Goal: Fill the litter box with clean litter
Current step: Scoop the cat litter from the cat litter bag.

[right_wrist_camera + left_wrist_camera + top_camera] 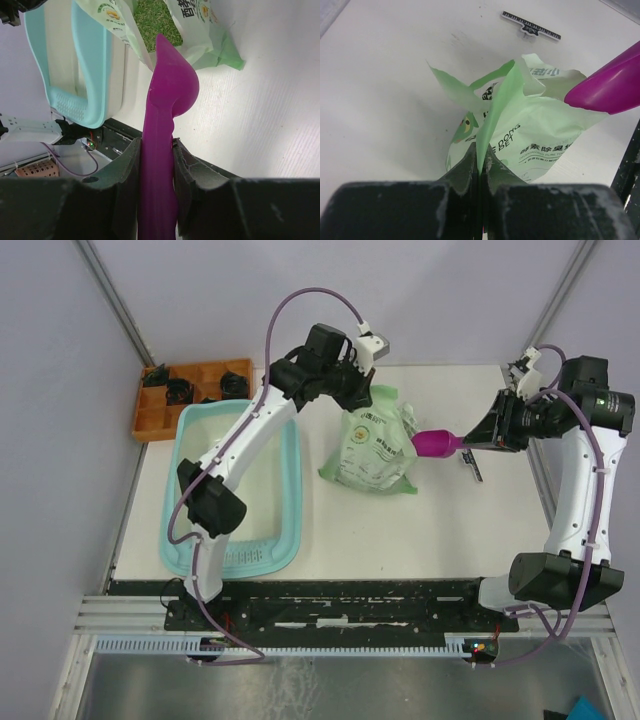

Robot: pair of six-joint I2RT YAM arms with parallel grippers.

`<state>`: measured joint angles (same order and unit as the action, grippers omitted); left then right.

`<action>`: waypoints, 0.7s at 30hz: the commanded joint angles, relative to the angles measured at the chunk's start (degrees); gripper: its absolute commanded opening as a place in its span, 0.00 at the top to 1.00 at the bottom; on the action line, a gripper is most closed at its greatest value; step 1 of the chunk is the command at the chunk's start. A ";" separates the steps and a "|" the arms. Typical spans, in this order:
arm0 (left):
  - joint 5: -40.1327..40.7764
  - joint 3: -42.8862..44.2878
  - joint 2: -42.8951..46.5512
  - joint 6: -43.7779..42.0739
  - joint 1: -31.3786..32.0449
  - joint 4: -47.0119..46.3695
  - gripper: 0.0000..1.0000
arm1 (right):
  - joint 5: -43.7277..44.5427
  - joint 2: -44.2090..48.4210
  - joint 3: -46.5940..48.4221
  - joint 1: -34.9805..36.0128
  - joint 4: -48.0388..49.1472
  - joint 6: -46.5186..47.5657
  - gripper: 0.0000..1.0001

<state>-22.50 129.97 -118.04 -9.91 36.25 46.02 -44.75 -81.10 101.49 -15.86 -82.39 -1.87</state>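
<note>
- White table (pixel 460 530), grey walls (pixel 60 390).
- Litter box (pixel 296 490) on table's left, long axis near-to-far, ribbed ledge nearest.
- Bag (pixel 378 445) beside it, edge pinched by left gripper (pixel 480 165).
- Scoop (pixel 435 443) clamped in right gripper (pixel 157 165), tip at bag mouth.
- Litter (pixel 155 20) inside bag.

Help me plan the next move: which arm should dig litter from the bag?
Right. The right pincer grips the scoop, whose tip sits at the open mouth of the bag, near the litter. The left pincer is shut on the bag's rim, so it is busy.
</note>
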 commanded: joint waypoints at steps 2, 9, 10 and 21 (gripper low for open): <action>1.55 11.15 -0.16 0.45 -0.48 -15.78 0.97 | 4.32 0.56 2.95 -0.96 1.12 -1.04 0.99; 2.70 15.74 -1.39 0.29 0.40 -19.73 0.97 | 3.58 0.02 6.73 -8.40 3.88 -5.11 0.98; 2.65 16.36 -1.55 0.29 0.62 -20.22 0.97 | 3.61 -0.13 7.29 -9.08 3.90 -5.08 0.98; 4.35 17.68 -4.53 -0.96 0.65 -28.07 0.97 | 0.44 -1.86 14.78 -10.74 4.97 -6.26 0.98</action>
<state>-18.50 140.00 -126.30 -9.91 37.08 40.53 -41.08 -82.87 113.06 -26.37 -80.16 -6.90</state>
